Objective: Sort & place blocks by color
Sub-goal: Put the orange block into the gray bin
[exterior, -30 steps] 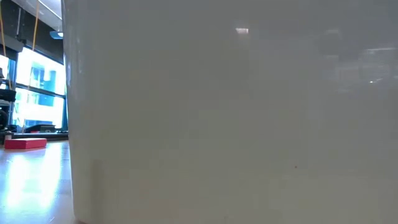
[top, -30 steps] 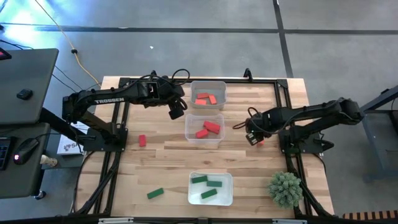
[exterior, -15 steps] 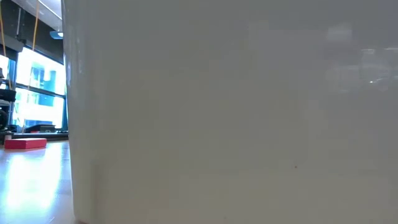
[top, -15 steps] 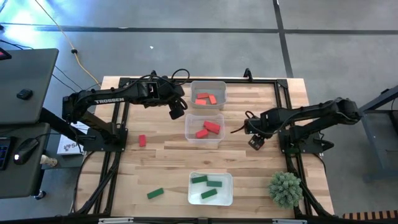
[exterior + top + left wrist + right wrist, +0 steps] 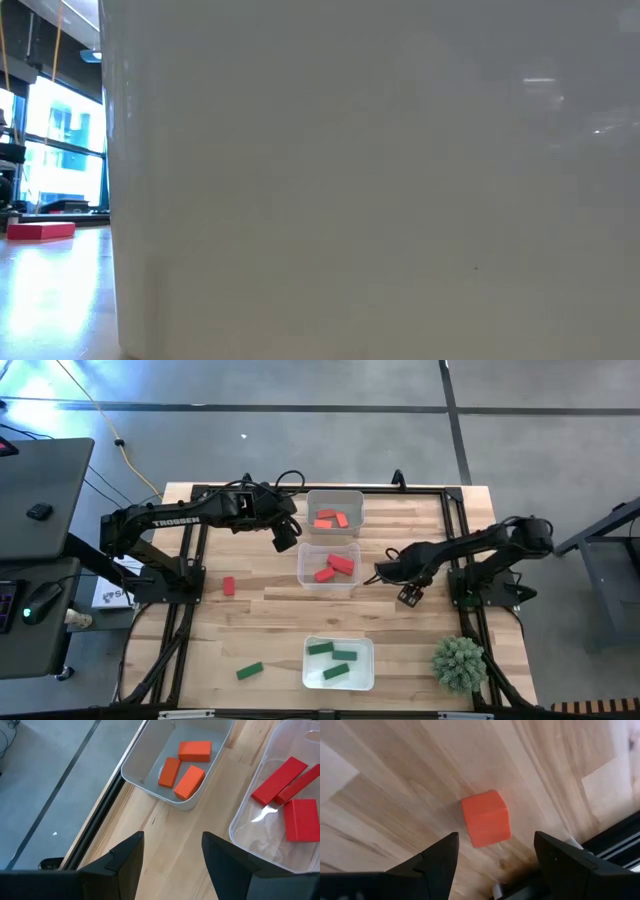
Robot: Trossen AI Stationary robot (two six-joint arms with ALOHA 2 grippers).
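My right gripper (image 5: 409, 596) is open above the table right of the middle tray. In the right wrist view (image 5: 495, 845) a small orange-red cube (image 5: 485, 818) lies flat on the wood ahead of the open fingers, untouched. In the high view the gripper hides it. My left gripper (image 5: 285, 538) is open and empty, held just left of the two far trays (image 5: 172, 845). A loose deep red block (image 5: 228, 586) lies on the table at the left, and a green bar (image 5: 249, 671) lies near the front edge.
A white tray (image 5: 352, 500) at the far side holds orange-red blocks, a clear tray (image 5: 304, 570) in the middle holds deep red ones, and a tray (image 5: 366, 670) near the front holds green bars. A spiky green plant ball (image 5: 458, 663) sits at the front right. A white tray wall (image 5: 380, 180) fills the low view.
My right gripper has gone a little toward the table's near edge and now stands over the orange-red cube, which showed beside it before. Its arm has swung toward the table's middle.
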